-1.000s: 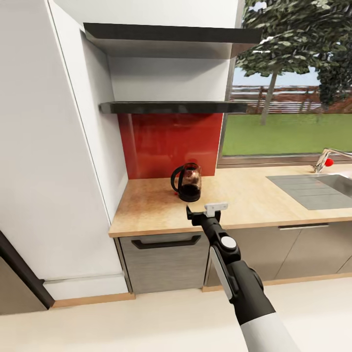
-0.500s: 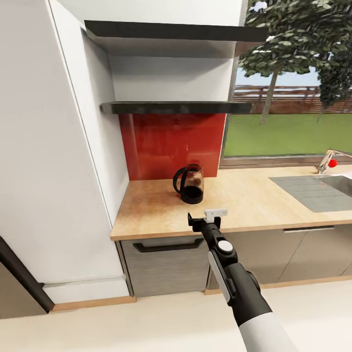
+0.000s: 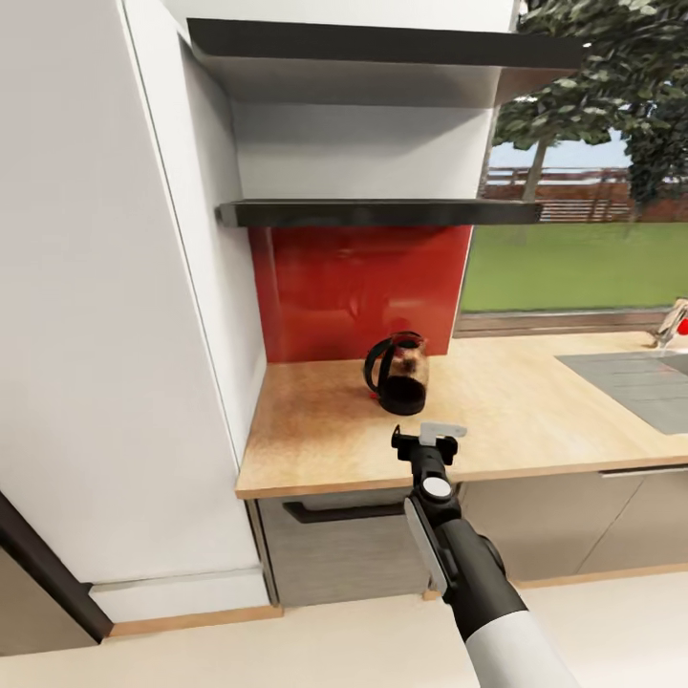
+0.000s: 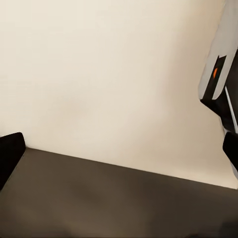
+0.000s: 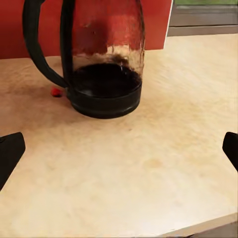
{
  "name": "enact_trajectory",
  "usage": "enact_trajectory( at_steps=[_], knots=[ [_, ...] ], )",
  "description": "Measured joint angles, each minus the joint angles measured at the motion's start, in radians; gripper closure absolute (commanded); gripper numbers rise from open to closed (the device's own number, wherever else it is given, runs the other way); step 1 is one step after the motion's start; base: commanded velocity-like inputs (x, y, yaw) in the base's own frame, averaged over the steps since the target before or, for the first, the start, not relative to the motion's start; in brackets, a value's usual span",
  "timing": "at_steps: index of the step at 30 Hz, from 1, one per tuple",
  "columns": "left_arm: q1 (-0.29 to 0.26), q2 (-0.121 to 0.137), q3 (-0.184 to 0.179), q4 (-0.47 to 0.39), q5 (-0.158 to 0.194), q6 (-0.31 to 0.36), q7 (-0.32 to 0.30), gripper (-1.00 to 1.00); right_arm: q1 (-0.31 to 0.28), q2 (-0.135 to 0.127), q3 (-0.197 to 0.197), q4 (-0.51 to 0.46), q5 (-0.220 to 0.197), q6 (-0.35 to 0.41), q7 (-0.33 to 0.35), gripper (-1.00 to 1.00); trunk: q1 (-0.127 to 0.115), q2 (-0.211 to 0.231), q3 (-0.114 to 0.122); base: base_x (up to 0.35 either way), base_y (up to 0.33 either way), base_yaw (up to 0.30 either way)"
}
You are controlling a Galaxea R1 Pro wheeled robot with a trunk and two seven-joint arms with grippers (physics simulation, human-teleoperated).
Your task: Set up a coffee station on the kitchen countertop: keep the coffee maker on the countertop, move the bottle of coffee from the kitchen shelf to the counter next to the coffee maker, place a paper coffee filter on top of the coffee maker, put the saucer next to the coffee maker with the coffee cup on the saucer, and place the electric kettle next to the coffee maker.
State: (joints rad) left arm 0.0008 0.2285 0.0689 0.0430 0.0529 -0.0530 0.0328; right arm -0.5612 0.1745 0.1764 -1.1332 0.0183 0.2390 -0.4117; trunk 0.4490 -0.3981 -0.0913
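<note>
The electric kettle [image 3: 399, 371], smoky brown glass with a black handle and base, stands on the light beige kitchen countertop [image 3: 315, 430] in front of a red backsplash. My right gripper [image 3: 427, 438] hovers open over the counter's front edge, a short way in front of the kettle. The right wrist view has the kettle [image 5: 101, 59] straight ahead, its handle to one side, between my wide-apart fingertips [image 5: 10, 151]. My left gripper [image 4: 119, 151] is open, over pale floor and a dark band. The coffee maker, bottle of coffee, paper filter, saucer and cup are out of view.
Two dark kitchen shelves [image 3: 382, 212] hang above the kettle, seen from below, so their tops are hidden. A tall white cabinet [image 3: 105, 315] walls off the counter's left end. A sink [image 3: 635, 382] and faucet [image 3: 672, 325] lie to the right. A tiny red object [image 5: 57, 91] sits by the kettle's base.
The whole picture has shifted right and grown slightly, so the camera has moved left and closer. My right gripper stays open, at about the same distance from the kettle.
</note>
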Motion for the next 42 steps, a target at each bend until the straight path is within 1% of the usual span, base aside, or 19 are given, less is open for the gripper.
enact_trajectory(
  at_steps=[3, 7, 11, 26, 37, 42],
  knots=[
    [0.002, -0.003, 0.0, 0.001, 0.0, 0.0, 0.0, -1.0, 0.0, 0.0, 0.0, 0.001, -0.004, 0.001, -0.001, -1.0, 0.0, 0.0, 0.0, 0.27, 0.211, 0.0],
    [0.008, -0.008, 0.0, 0.001, 0.0, 0.0, 0.0, -1.0, 0.0, 0.0, 0.001, 0.011, -0.029, 0.003, 0.0, -1.0, 0.0, 0.0, 0.0, 0.295, 0.164, 0.0],
    [0.009, -0.009, 0.0, 0.001, 0.0, 0.0, -0.001, -1.0, 0.0, 0.0, 0.001, 0.02, -0.039, 0.003, 0.0, -1.0, 0.001, 0.001, 0.0, 0.163, 0.08, 0.025],
    [0.01, -0.009, 0.0, 0.001, 0.0, 0.0, -0.001, -1.0, 0.0, 0.0, 0.001, 0.02, -0.039, 0.003, 0.0, -1.0, 0.0, 0.0, -0.011, 0.008, 0.002, 0.156],
    [0.011, -0.01, 0.0, 0.001, 0.0, 0.002, -0.001, -1.0, 0.0, 0.0, 0.0, 0.02, -0.039, 0.002, 0.0, -1.0, 0.0, 0.0, -0.022, 0.209, 0.0, 0.181],
    [0.011, -0.012, 0.0, 0.001, 0.0, 0.002, -0.001, -1.0, 0.0, 0.0, -0.001, 0.019, -0.037, 0.002, -0.001, -1.0, 0.0, 0.0, -0.025, 0.034, 0.0, 0.057]
  ],
)
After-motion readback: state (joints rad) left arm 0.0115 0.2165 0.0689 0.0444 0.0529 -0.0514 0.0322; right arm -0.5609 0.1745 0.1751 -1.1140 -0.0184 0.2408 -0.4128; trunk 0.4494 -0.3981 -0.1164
